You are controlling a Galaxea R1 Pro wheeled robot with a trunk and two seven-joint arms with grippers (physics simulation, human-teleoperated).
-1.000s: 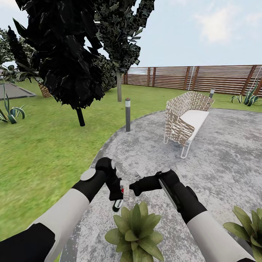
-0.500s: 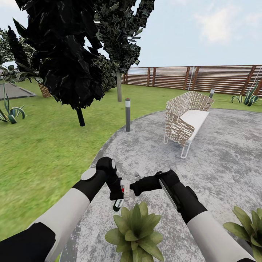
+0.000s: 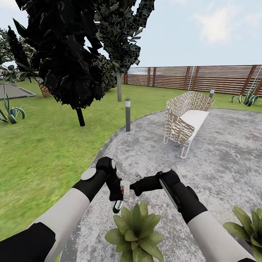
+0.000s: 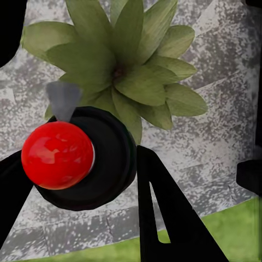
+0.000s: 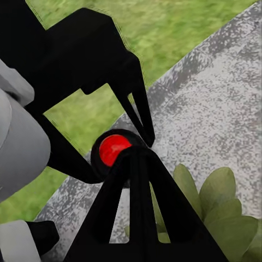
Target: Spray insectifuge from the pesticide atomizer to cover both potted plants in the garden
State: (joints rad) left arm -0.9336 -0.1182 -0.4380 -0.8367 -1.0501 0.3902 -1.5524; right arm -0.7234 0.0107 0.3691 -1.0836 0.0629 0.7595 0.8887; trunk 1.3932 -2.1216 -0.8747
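Grass fills the left of the head view and a grey paved circle the right, and low in the middle both arms meet over a potted plant (image 3: 135, 231), with the second potted plant (image 3: 249, 226) at the lower right edge. The left gripper (image 3: 120, 198) is closed round the pesticide atomizer (image 3: 125, 190), held just above the nearer rosette; the right gripper (image 3: 137, 188) reaches in against its head, though how far its fingers are parted I cannot tell here. In the left wrist view the atomizer's red knob (image 4: 57, 155) sits at lower left between dark fingers, with the leaves spread in the upper centre beneath it. In the right wrist view the red spot (image 5: 114, 149) sits mid-frame, the right fingertips shut on nothing in front of it. Pickup looks done; a grey cone of spray goes out towards the nearer plant, but covering both appears left. The pots are hidden under leaves.
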